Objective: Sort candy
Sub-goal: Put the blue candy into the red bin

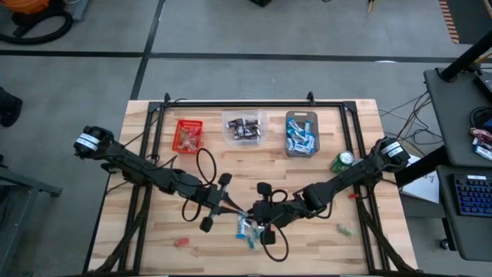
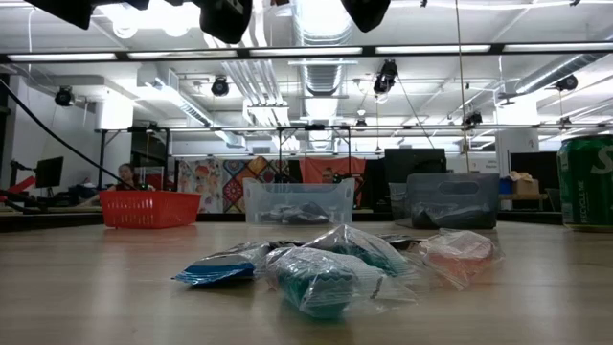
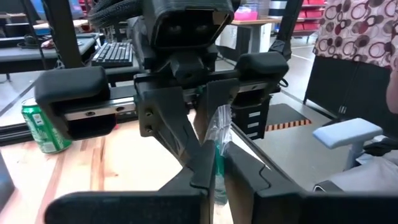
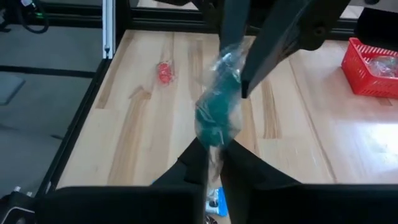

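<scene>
A green candy (image 4: 217, 112) in clear wrap was pinched at opposite ends by the left pincer (image 4: 239, 46) and right pincer (image 4: 211, 163), above the table's (image 1: 154, 223) middle; one grip should be released before lifting.

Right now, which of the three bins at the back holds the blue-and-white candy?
The grey bin, the rightmost of the three, nearest the green can. The clear middle bin holds dark wrapped candy, and the red basket on the left holds small red pieces.
</scene>
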`<state>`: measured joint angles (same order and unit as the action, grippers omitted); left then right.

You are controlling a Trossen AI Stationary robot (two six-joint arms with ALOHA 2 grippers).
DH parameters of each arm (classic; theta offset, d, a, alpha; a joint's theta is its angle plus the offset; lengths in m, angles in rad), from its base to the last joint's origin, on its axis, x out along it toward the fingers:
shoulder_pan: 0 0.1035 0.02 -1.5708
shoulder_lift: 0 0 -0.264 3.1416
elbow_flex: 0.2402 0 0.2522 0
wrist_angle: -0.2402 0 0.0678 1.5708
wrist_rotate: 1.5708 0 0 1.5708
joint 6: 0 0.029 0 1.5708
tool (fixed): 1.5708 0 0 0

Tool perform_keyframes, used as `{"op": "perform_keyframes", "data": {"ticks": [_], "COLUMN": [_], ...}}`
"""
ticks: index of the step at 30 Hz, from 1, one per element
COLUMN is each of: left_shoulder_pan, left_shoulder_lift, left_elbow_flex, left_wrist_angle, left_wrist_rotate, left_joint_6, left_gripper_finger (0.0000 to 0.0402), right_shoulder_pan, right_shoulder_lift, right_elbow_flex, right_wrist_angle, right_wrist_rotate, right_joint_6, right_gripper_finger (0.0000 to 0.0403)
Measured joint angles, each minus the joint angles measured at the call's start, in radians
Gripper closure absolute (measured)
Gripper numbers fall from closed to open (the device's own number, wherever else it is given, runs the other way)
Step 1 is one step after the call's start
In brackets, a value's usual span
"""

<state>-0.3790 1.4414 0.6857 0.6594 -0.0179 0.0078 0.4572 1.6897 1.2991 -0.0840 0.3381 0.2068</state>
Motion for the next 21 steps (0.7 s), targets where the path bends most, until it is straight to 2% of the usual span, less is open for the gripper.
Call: {"op": "perform_keyframes", "data": {"ticks": [4, 7, 10, 16, 21], "left_shoulder_pan": [0.0, 0.005, 0.007, 0.015, 0.067], "left_shoulder_lift": [-0.001, -0.009, -0.04, -0.176, -0.307], "left_elbow_flex": [0.0, 0.0, 0.0, 0.0, 0.0], "left_wrist_angle": [-0.006, -0.046, -0.13, -0.438, -0.858], "left_wrist_rotate": [-0.027, -0.042, -0.129, -0.43, -0.839], "left_joint_6": [-0.001, -0.007, -0.018, -0.103, -0.312], "left_gripper_finger": [0.0399, 0.0401, 0.0401, 0.0401, 0.0402], "right_shoulder_pan": [0.0, 0.0, 0.0, 0.0, 0.0], "right_shoulder_lift": [0.0, -0.015, -0.046, -0.094, -0.102], "right_elbow_flex": [0.0, 0.0, 0.001, 0.001, 0.001], "right_wrist_angle": [0.008, -0.009, -0.031, -0.089, -0.091], "right_wrist_rotate": [0.017, 0.084, 0.182, 0.288, 0.294], "right_joint_6": [0.008, 0.022, 0.059, 0.109, 0.109], "right_gripper_finger": [0.0338, 0.0301, 0.0267, 0.0221, 0.0208]}}
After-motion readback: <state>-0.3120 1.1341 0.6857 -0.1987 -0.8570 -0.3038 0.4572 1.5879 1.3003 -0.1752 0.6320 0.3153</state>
